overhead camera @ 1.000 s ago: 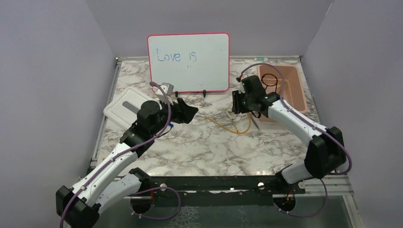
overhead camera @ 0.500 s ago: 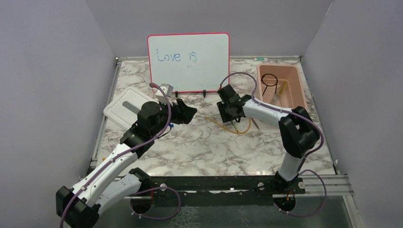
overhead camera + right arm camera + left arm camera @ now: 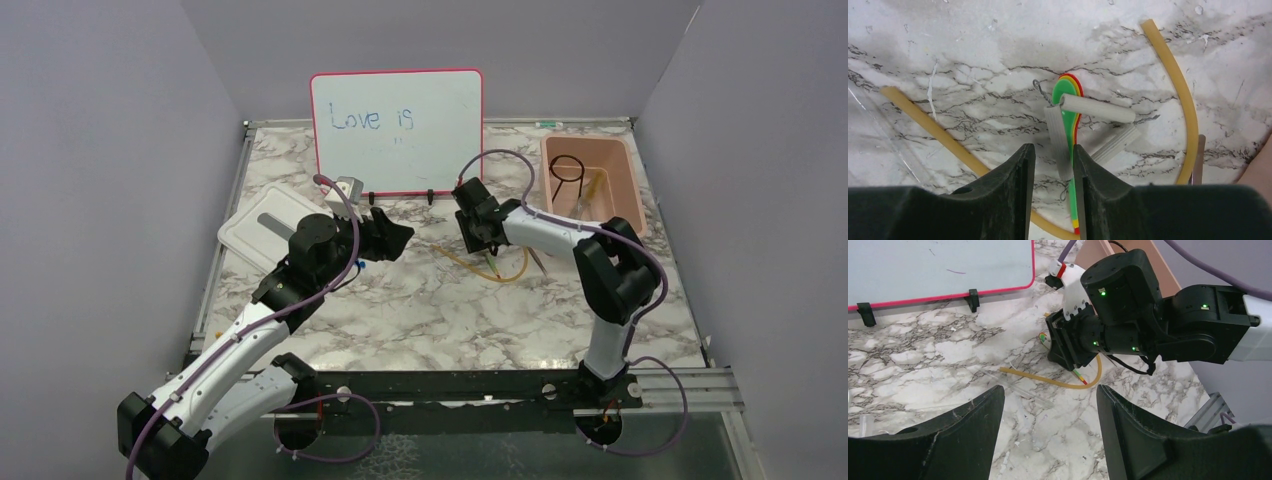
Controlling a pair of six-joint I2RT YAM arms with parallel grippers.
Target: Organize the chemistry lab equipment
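Observation:
An amber rubber tube (image 3: 462,263) curves on the marble table, also in the left wrist view (image 3: 1048,380) and the right wrist view (image 3: 1183,95). Inside its curve lie stacked green, yellow and red spoons (image 3: 1068,107) and a wire triangle with grey ceramic sleeves (image 3: 1098,109). My right gripper (image 3: 1053,150) hangs low over them, its jaws narrowly open astride one grey sleeve and the green spoon handle; it also shows in the top view (image 3: 480,245). My left gripper (image 3: 1050,395) is wide open and empty above bare marble, left of the pile (image 3: 405,235). A black wire ring (image 3: 567,168) lies in the pink bin.
The pink bin (image 3: 628,190) stands at the back right. A red-framed whiteboard (image 3: 396,130) stands at the back centre. A white lid (image 3: 250,232) lies at the left. Metal forceps (image 3: 538,260) lie just right of the tube. A clear rod (image 3: 1020,389) lies near the tube.
My right gripper has come down towards the pile inside the amber tube and now hangs over it. The left arm has not moved.

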